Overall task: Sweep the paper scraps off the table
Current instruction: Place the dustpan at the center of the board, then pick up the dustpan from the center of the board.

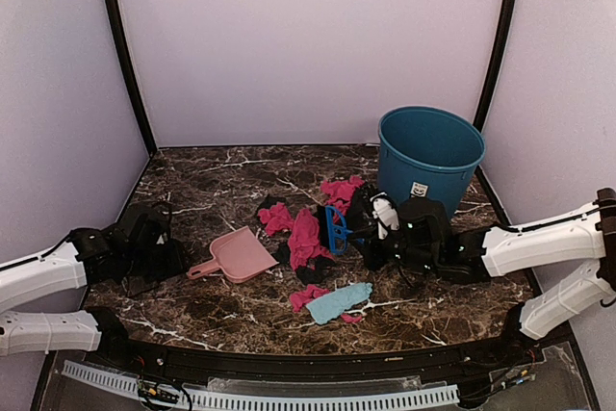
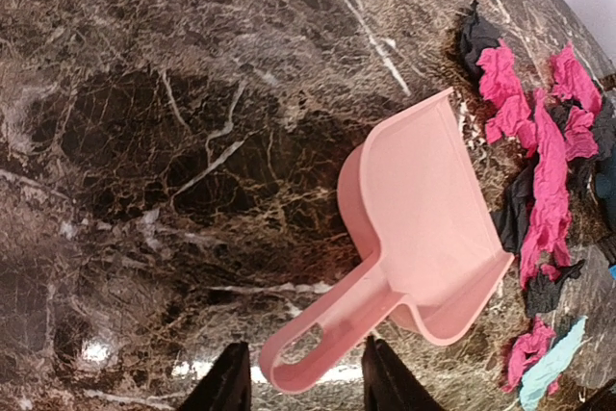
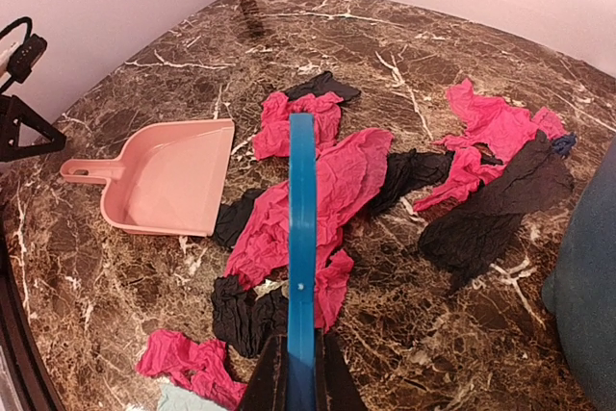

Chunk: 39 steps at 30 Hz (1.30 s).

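Observation:
Magenta and black paper scraps (image 1: 306, 235) lie in a loose pile mid-table, with a light blue scrap (image 1: 339, 302) nearer the front; they also show in the right wrist view (image 3: 327, 194) and the left wrist view (image 2: 547, 180). My right gripper (image 3: 300, 365) is shut on the blue hand brush (image 3: 301, 238) and holds it over the pile (image 1: 336, 228). The pink dustpan (image 1: 241, 254) lies left of the pile. My left gripper (image 2: 303, 382) is open, its fingers above and just short of the dustpan handle's end (image 2: 298, 344), not touching it.
A teal bucket (image 1: 429, 156) stands at the back right, just behind the right arm. The marble table (image 1: 221, 180) has a black rim at the front. Pale walls close in the back and both sides.

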Available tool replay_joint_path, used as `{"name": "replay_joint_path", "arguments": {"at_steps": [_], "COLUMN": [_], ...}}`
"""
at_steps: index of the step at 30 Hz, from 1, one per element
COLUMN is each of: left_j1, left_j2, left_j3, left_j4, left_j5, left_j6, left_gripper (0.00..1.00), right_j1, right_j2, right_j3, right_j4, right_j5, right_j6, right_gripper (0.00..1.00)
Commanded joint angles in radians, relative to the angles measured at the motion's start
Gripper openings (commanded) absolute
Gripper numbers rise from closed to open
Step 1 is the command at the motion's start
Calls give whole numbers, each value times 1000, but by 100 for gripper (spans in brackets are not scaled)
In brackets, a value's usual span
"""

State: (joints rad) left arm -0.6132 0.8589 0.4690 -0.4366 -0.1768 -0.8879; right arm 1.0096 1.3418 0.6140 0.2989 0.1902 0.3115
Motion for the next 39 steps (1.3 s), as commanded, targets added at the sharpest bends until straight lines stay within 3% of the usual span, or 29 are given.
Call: {"name": "replay_joint_path", "arguments": {"at_steps": [1, 12, 16, 27, 39], "left_j1": [4, 4, 6, 7, 11], "left_j2": [-30, -241, -277, -198, -248], "left_j3": [50, -19, -79, -167, -247], "left_j4": [-26, 9, 78, 236, 236], "left_j5": [-6, 66, 108, 175, 106], "left_j6": [25, -12, -41, -86, -147], "left_gripper": [47, 87, 94, 95, 92], "right_j1": [-3, -2, -2, 0, -1], "right_j2": [-34, -45, -44, -68, -77], "right_j3": [-15, -24, -25, -38, -45], "right_j4": [48, 57, 61, 64, 65], "right_j5": [-8, -11, -17, -42, -49], "right_j6": [6, 5, 9, 18, 24], "right_gripper": [0, 0, 0, 0, 0]}}
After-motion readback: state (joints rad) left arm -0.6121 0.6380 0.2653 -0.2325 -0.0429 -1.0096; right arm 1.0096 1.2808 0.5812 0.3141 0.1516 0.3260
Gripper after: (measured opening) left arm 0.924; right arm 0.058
